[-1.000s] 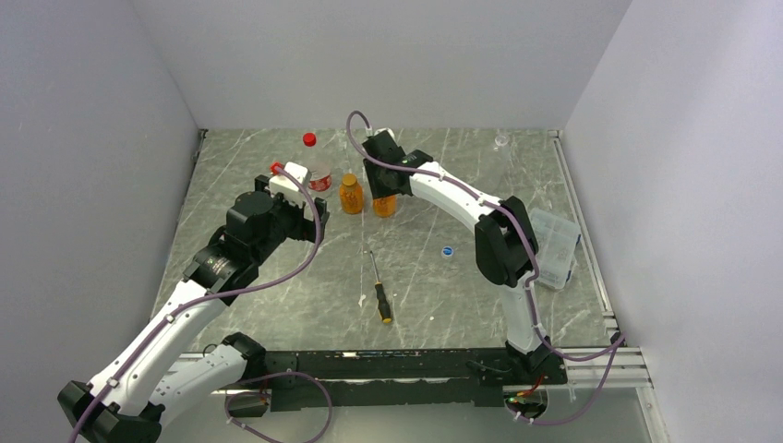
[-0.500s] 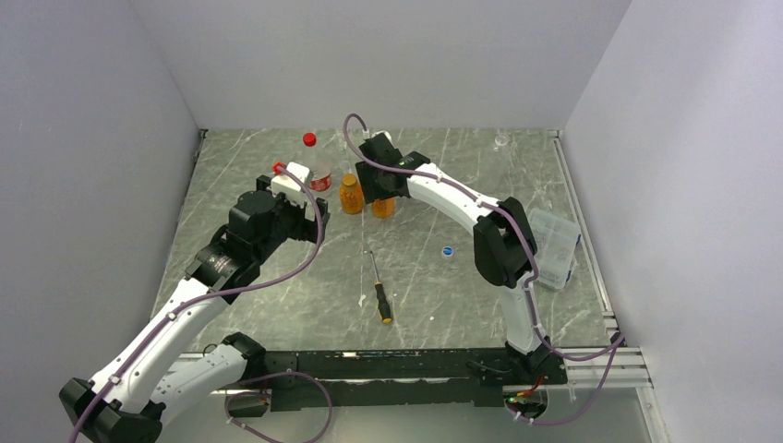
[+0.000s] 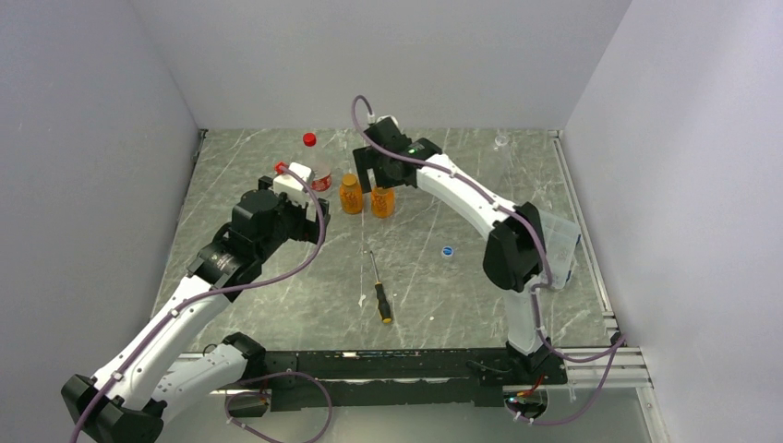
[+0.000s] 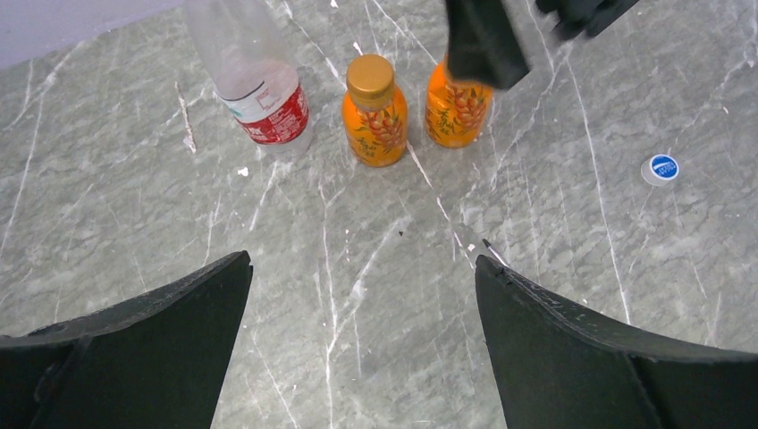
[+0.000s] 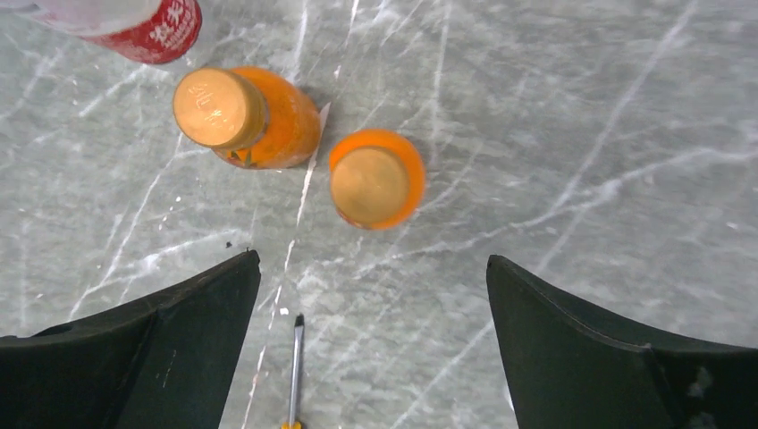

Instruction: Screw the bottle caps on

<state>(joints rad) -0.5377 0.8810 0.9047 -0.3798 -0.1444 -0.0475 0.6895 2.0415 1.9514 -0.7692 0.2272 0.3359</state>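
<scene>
Right gripper [image 5: 371, 268]: hung wide open, empty, above right orange bottle [image 5: 376, 179].
Left gripper [image 4: 362, 268]: wide open, empty.
Right orange bottle: stood capped, toward tabletop's [image 3: 443, 305] far edge.
Blue cap [image 3: 448, 250]: lay loose, right of centre.

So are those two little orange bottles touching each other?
Apart. The left wrist view shows a strip of table between one orange bottle and the other orange bottle.

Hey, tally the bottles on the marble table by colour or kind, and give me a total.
Orange bottles: 2
Clear bottle with red-and-white label: 1
Plain clear bottle: 1
Total: 4
</scene>
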